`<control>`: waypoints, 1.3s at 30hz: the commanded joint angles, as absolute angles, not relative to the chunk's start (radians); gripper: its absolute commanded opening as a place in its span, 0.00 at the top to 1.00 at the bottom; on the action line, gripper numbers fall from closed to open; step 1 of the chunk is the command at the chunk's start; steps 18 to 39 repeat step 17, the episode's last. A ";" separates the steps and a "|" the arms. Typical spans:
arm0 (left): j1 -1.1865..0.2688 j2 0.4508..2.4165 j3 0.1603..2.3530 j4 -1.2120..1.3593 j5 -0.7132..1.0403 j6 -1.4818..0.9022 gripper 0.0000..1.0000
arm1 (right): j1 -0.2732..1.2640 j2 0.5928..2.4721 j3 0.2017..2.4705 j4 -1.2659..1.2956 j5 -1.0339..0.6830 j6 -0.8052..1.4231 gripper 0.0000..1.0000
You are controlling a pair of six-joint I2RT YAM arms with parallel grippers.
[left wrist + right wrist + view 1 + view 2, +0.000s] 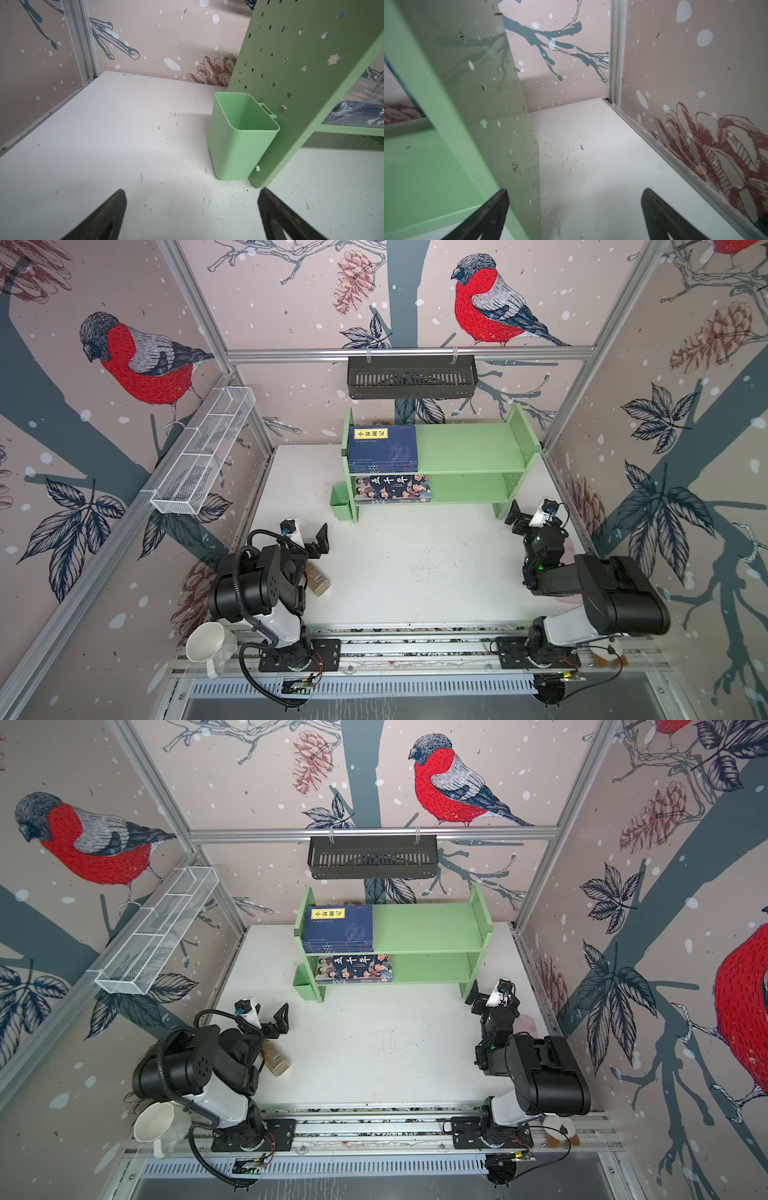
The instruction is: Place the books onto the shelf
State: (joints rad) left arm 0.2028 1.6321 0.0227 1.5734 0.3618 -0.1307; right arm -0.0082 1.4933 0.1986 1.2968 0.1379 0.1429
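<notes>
The light green shelf [469, 448] [428, 928] stands at the back of the white table. A stack of navy books [383, 448] [338, 928] with a yellow label lies flat on the left of its top tier. The cartoon-cover book [392, 488] [354, 968] lies on the lower tier below them. My left gripper [318, 541] [192, 191] is open and empty, low over the table in front of the shelf's green cup [239, 141]. By the shelf's right side panel [446, 104], my right gripper [513, 516] [576, 190] is open and empty too.
A black slotted basket [411, 377] hangs on the back rail and a white wire mesh basket [203, 452] on the left rail. A brown-filled jar [318, 580] lies beside the left arm. A white pitcher [208, 645] stands at the front left.
</notes>
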 commanded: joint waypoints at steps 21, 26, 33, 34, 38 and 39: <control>0.202 1.633 0.027 1.802 0.354 -0.121 0.01 | 0.026 1.500 0.230 1.209 0.210 0.093 0.00; 0.202 1.633 0.027 1.802 0.354 -0.121 0.01 | 0.026 1.500 0.230 1.209 0.210 0.093 0.00; 0.202 1.633 0.027 1.802 0.354 -0.121 0.01 | 0.026 1.500 0.230 1.209 0.210 0.093 0.00; 0.202 1.633 0.027 1.802 0.354 -0.121 0.01 | 0.026 1.500 0.230 1.209 0.210 0.093 0.00; 0.202 1.633 0.027 1.802 0.354 -0.121 0.01 | 0.026 1.500 0.230 1.209 0.210 0.093 0.00; 0.202 1.633 0.027 1.802 0.354 -0.121 0.01 | 0.026 1.500 0.230 1.209 0.210 0.093 0.00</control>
